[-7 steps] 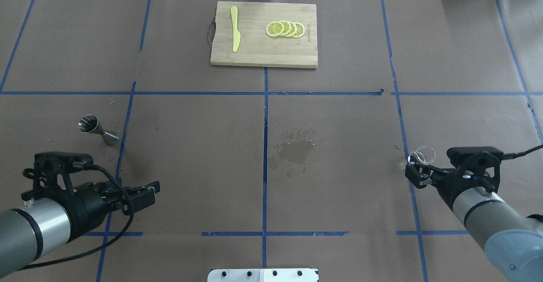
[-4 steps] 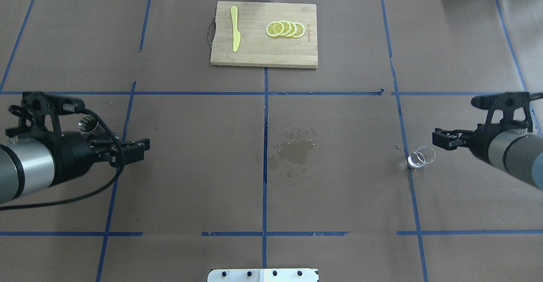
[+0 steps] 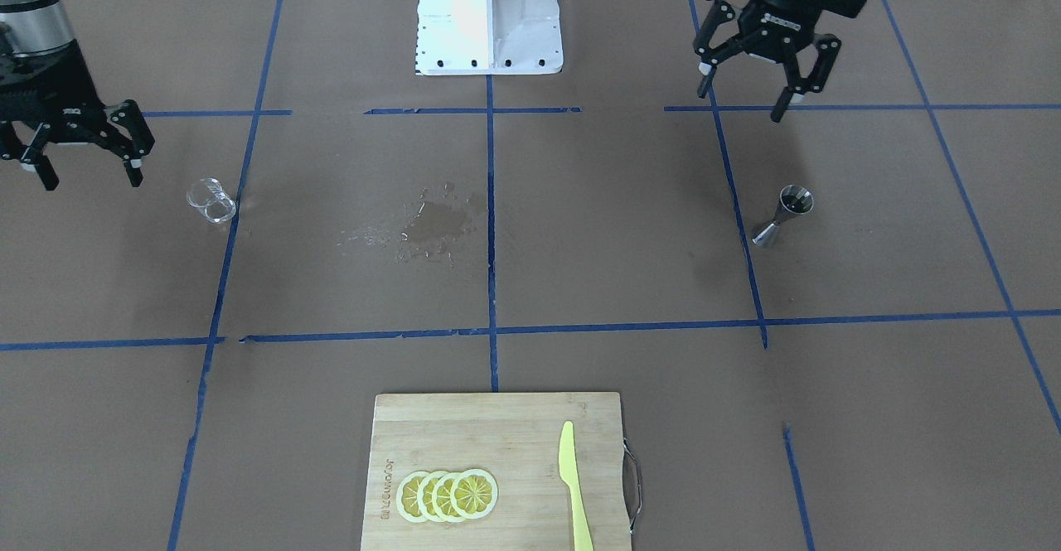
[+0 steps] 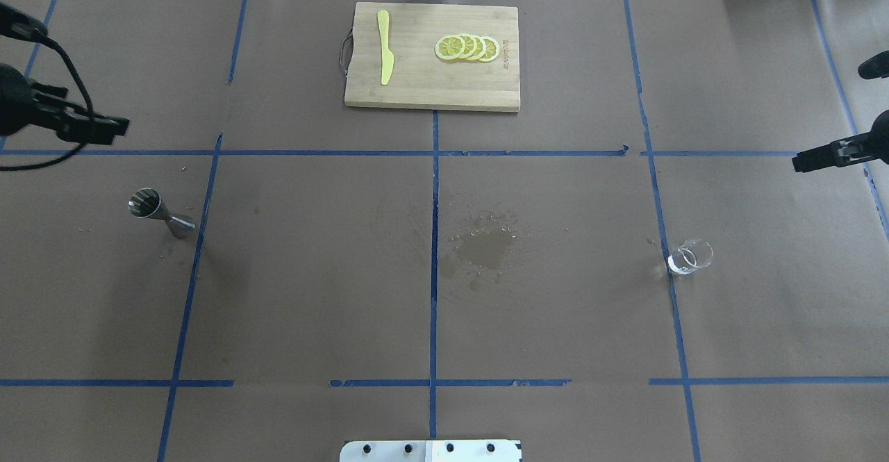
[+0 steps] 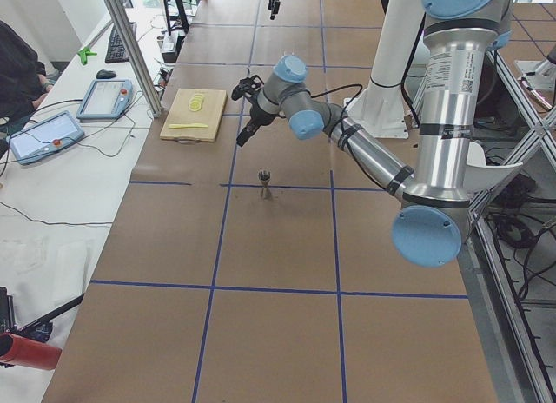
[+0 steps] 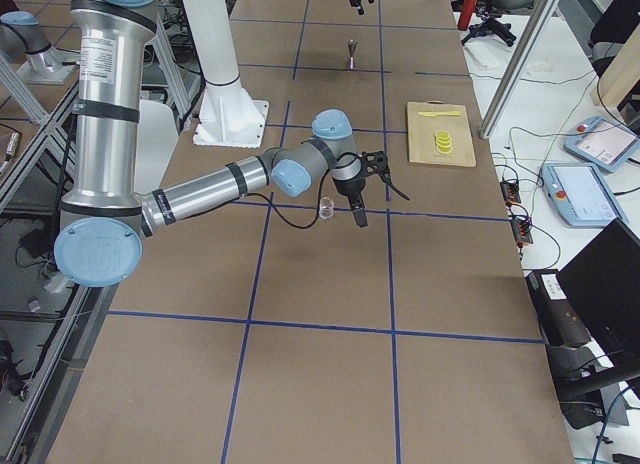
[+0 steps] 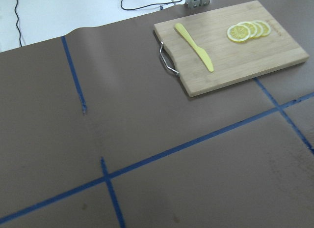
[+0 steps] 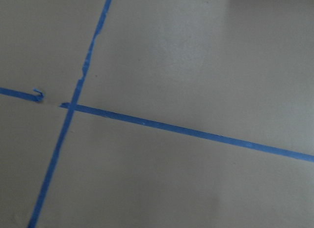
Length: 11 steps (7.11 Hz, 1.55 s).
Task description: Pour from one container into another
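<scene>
A steel jigger stands upright on the brown paper at the left, also visible in the front view. A small clear glass beaker stands at the right, near a blue tape line. My left gripper hangs open and empty, high over the table and well apart from the jigger. My right gripper is open and empty too, raised beside the beaker without touching it. Neither wrist view shows a container or fingers.
A wet spill marks the paper near the table's middle. At the far side lies a wooden cutting board with a yellow knife and lemon slices. The robot's white base sits at the near edge.
Both arms have swung up and outward toward the table's sides, away from the jigger and the beaker. Neither container has moved.
</scene>
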Each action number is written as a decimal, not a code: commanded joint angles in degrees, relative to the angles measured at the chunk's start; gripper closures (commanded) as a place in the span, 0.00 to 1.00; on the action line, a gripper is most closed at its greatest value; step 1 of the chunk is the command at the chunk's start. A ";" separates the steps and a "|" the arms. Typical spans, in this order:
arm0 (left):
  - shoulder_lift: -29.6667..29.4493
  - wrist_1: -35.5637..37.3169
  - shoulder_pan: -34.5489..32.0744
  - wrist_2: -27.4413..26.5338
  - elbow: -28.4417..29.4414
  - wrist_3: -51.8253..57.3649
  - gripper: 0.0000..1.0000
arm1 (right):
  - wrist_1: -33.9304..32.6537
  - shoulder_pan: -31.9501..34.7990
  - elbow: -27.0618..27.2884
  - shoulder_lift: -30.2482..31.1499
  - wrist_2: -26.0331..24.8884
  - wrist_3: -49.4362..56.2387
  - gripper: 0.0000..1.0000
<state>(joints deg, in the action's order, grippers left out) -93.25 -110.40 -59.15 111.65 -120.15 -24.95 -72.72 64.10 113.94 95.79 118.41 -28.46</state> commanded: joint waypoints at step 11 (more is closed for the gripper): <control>5.44 8.35 -27.95 18.51 27.51 39.63 0.00 | -29.59 21.49 -11.02 -4.50 14.39 36.90 0.00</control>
<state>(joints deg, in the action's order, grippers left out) -88.66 -101.97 -87.06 130.08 -92.73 14.76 -103.15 84.66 103.80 89.60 132.67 10.17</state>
